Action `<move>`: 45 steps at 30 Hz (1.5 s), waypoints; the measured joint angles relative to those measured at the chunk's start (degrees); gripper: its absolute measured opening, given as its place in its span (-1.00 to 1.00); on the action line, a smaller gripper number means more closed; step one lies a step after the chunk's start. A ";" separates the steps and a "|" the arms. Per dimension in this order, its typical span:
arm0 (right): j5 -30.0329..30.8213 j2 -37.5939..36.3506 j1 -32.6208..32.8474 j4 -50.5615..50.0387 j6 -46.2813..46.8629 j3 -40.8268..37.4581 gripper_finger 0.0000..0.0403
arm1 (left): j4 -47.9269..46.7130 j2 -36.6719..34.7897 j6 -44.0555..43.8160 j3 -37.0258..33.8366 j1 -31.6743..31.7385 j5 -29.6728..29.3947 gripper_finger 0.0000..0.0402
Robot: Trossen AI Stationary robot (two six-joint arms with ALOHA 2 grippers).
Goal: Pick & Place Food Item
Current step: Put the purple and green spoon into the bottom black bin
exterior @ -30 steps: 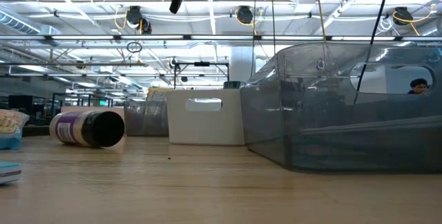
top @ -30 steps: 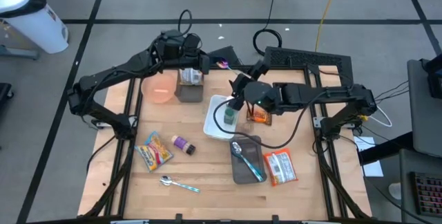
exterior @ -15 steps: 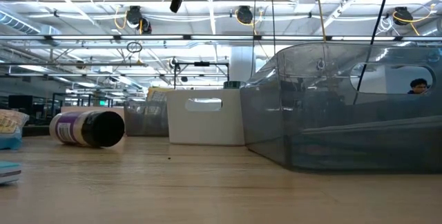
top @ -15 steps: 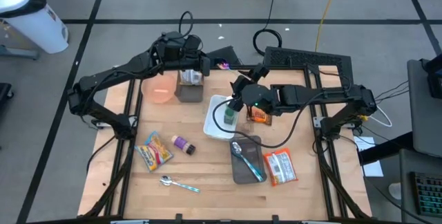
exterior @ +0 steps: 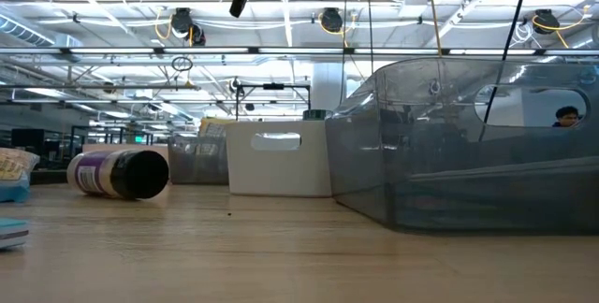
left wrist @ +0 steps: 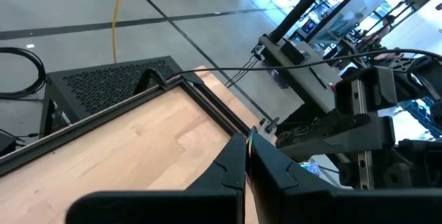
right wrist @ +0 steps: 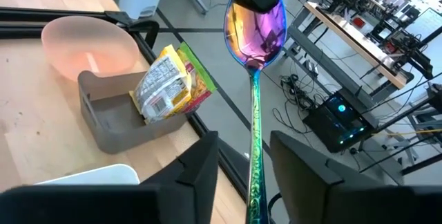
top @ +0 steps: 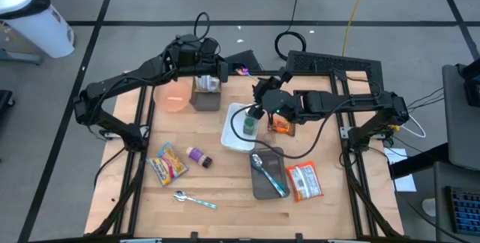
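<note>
My left gripper is above the table's far edge, shut on an iridescent spoon. The spoon's handle runs between the two fingers of my right gripper. That gripper is open, with a gap on each side of the handle. It hovers at the far middle. A yellow snack packet leans in a grey bin. An orange packet, a red-and-white packet and a yellow packet lie on the table. My left gripper pinches the tip of the spoon's bowl between its two fingers. The fingers reach in roughly level from the table's left. The spoon is lifted clear of the table, and its handle points away toward my right gripper.
A pink bowl sits beside the grey bin. A white tray holds a green bottle. A grey tray holds another spoon. A purple bottle and a third spoon lie near the left front.
My right gripper has sunk slightly and now shows further into the top of the low view. My left gripper and the spoon have kept still.
</note>
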 joint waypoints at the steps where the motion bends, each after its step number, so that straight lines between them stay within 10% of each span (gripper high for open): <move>1: 0.00 0.00 0.00 -0.02 -0.02 0.00 -0.41 | 0.00 0.00 -0.02 0.00 -0.02 0.00 -0.98; 28: 0.35 0.00 -0.04 0.06 -0.35 0.00 -0.94 | -0.66 0.00 -0.50 0.00 -0.01 -0.47 -0.98; 45: 1.24 0.00 -0.26 0.09 -1.15 0.00 -0.94 | -0.37 0.02 -1.03 0.00 -0.02 -0.55 -0.98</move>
